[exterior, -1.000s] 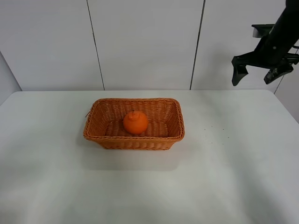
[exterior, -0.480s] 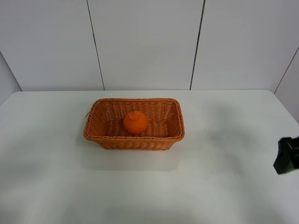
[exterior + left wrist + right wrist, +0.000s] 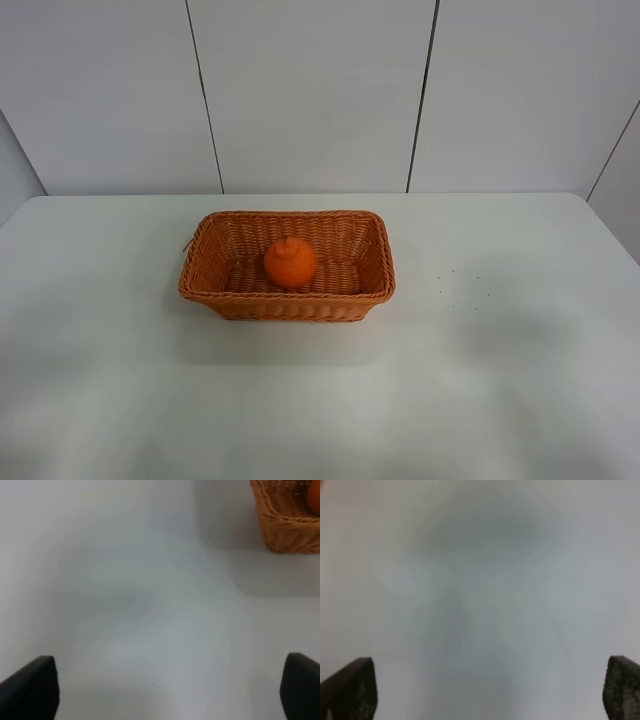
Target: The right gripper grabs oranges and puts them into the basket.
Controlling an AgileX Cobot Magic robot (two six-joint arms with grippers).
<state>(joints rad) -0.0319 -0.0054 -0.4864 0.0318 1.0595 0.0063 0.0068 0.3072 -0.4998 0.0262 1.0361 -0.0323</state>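
The orange (image 3: 290, 262) sits upright inside the wicker basket (image 3: 215, 290) in the middle of the white table. No arm shows in the exterior high view. In the right wrist view my right gripper (image 3: 492, 692) is open and empty, its two fingertips (image 3: 350, 687) wide apart over blurred bare table. In the left wrist view my left gripper (image 3: 170, 687) is open and empty over the table; a corner of the basket (image 3: 285, 520) and an edge of the orange (image 3: 315, 500) show far from its fingertips (image 3: 30, 687).
The white table (image 3: 500, 380) runs to a white panelled wall (image 3: 310, 90) at the back. A few small dark specks (image 3: 455, 285) lie on the table to the right of the basket.
My right arm swept level from the back right toward the front right and has now left the exterior high view. The orange and basket have not moved.
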